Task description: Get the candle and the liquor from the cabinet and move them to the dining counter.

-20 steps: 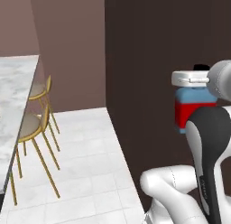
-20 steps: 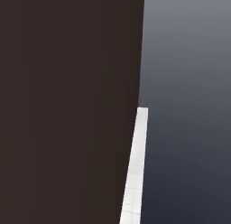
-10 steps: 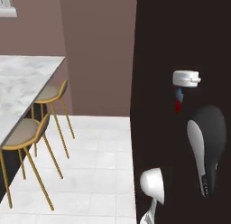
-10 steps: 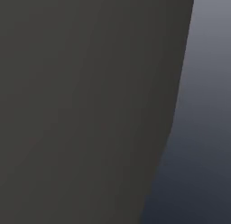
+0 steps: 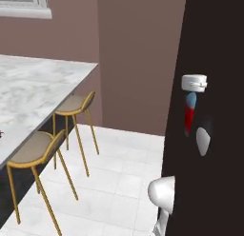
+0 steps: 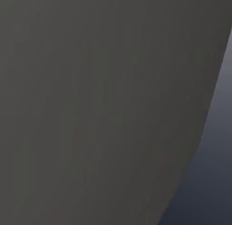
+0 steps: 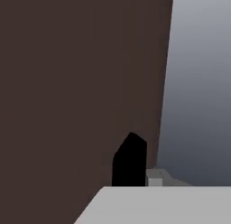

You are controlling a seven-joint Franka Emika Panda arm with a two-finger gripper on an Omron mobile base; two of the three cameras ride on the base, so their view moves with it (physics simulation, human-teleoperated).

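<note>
The liquor (image 5: 189, 117) shows as a narrow strip of blue over red, hanging under the white hand in the left base view. My gripper (image 5: 191, 101) is shut on it, and a dark flat panel (image 5: 214, 49) cuts off most of the arm and bottle. The dining counter (image 5: 33, 87), white grey-veined marble, lies at the left. A tiny dark red speck (image 5: 1, 133) sits on it at the picture's edge, too small to tell whether it is the candle. The liquor's black cap (image 7: 130, 161) rises before a brown surface in the hand view. The cabinet is out of view.
Two tan stools on yellow legs (image 5: 71, 106) (image 5: 32, 152) stand along the counter's side. White floor tiles (image 5: 119, 178) run between the stools and the dark panel. A mauve wall (image 5: 133, 54) closes the back. A dark surface (image 6: 90, 106) stands close in the right base view.
The whole picture has shifted, so the base has moved: counter and stools now sit further right and larger. The dark panel covers more of the arm and bottle. The grip is unchanged.
</note>
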